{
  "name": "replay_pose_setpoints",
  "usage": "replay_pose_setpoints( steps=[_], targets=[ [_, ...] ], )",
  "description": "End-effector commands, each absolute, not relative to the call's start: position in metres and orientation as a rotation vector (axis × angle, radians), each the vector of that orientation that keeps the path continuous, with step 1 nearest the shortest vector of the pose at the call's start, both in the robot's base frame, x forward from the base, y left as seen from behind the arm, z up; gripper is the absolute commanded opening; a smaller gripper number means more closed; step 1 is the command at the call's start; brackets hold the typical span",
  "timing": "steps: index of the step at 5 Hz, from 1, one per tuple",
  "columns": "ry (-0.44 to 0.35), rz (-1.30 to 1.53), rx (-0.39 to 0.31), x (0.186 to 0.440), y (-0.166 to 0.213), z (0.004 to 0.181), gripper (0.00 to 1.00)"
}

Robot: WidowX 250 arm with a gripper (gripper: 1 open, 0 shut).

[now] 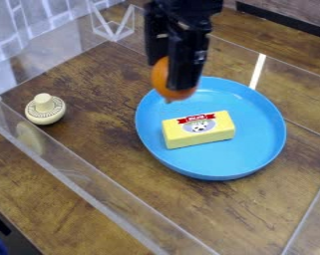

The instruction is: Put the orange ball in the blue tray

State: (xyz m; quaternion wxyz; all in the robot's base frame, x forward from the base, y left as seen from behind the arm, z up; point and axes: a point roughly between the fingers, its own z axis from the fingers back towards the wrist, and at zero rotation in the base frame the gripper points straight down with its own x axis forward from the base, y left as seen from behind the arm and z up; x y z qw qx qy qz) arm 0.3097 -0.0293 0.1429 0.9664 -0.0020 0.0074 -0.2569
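From the camera view: gripper [177, 88] clamped on the orange ball [162, 78], held aloft over the far-left rim of the blue tray [262, 139], open dish floor below and rightward beside the yellow block [198, 129].

Quick count: one orange ball [161, 80], one blue tray [250, 154], one yellow block [199, 129] lying inside that tray, and one cream ridged knob-topped thing [44, 108] well off to the tray's left. Just a single tool [181, 88] over the table [96, 179].
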Motion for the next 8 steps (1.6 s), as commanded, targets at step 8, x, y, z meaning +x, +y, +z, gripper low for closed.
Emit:
replay_pose_setpoints(
  steps=[8],
  targets=[
    [0.024, -0.58, 0.071, 0.416, -0.085, 0.106, 0.0]
  ],
)
